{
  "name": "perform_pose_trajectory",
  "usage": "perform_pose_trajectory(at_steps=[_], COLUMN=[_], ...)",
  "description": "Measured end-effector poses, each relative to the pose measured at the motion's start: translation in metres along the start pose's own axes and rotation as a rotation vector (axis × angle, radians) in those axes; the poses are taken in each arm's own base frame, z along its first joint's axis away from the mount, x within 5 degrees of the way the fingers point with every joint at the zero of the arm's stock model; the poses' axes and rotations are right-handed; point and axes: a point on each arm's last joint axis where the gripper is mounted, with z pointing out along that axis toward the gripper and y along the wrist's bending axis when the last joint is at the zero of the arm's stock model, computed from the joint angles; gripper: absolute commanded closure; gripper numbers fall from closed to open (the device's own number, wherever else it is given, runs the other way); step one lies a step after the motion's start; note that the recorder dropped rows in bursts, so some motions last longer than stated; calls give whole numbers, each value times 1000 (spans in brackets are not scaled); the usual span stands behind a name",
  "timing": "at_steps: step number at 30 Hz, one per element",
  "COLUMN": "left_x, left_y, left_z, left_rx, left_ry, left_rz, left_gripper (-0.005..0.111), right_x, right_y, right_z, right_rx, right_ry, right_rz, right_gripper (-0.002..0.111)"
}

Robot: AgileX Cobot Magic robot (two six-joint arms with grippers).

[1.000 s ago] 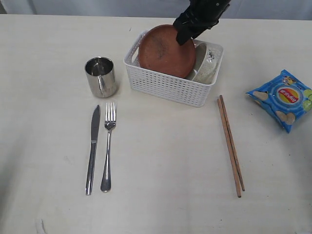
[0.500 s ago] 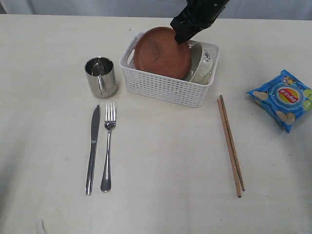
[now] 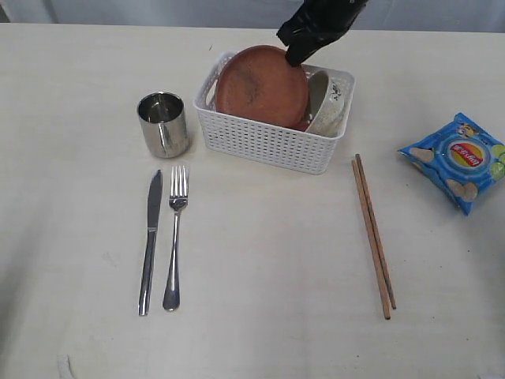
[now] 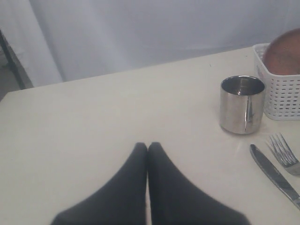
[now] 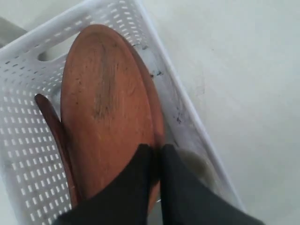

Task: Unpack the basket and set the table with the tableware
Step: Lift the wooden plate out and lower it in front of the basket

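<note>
The white basket (image 3: 268, 142) stands at the back middle of the table (image 3: 268, 268). In it the reddish-brown plate (image 3: 256, 83) stands on edge, with the pale bowl (image 3: 330, 106) behind it. My right gripper (image 3: 296, 54) is shut on the plate's upper rim; the right wrist view shows its fingers (image 5: 157, 149) pinching the plate (image 5: 101, 112), beside a dark red spoon (image 5: 54, 129). The steel cup (image 3: 163, 124), knife (image 3: 150, 241), fork (image 3: 174, 237) and chopsticks (image 3: 373, 234) lie on the table. My left gripper (image 4: 147, 146) is shut and empty, short of the cup (image 4: 241, 104).
A blue chip bag (image 3: 460, 160) lies at the right edge of the table. The knife and fork lie side by side at the front left, the chopsticks at the front right, with bare tabletop between them.
My right gripper has shut on the plate's rim. The plate and the basket have slid slightly left.
</note>
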Motion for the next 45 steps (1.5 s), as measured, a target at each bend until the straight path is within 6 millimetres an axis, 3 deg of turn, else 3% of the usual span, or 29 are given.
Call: perform_pose_trajectory(at_steps=[5, 16, 23, 25, 27, 31, 38, 41, 45], left_x=[0, 0, 0, 0, 0, 0, 0, 0, 0], left_y=[0, 0, 0, 0, 0, 0, 0, 0, 0], left_z=[0, 0, 0, 0, 0, 0, 0, 0, 0], left_rx=[0, 0, 0, 0, -1, -2, -3, -3, -4], left_ry=[0, 0, 0, 0, 0, 0, 0, 0, 0], left_rz=[0, 0, 0, 0, 2, 7, 9, 11, 11], left_gripper=[107, 107, 107, 107, 107, 107, 107, 107, 107], right_x=[-4, -10, 26, 41, 60, 107, 169, 186, 193], right_y=[5, 26, 22, 33, 48, 79, 102, 107, 113], right_z=[-25, -119, -194, -202, -198, -163, -100, -81, -66], right_rx=[51, 265, 225, 185, 137, -64, -237, -259, -261], right_ry=[-22, -135, -222, -226, -195, -94, 79, 88, 71], right_rz=[-29, 23, 270, 309, 347, 461, 604, 639, 657], right_gripper=[109, 109, 109, 109, 109, 109, 109, 109, 109])
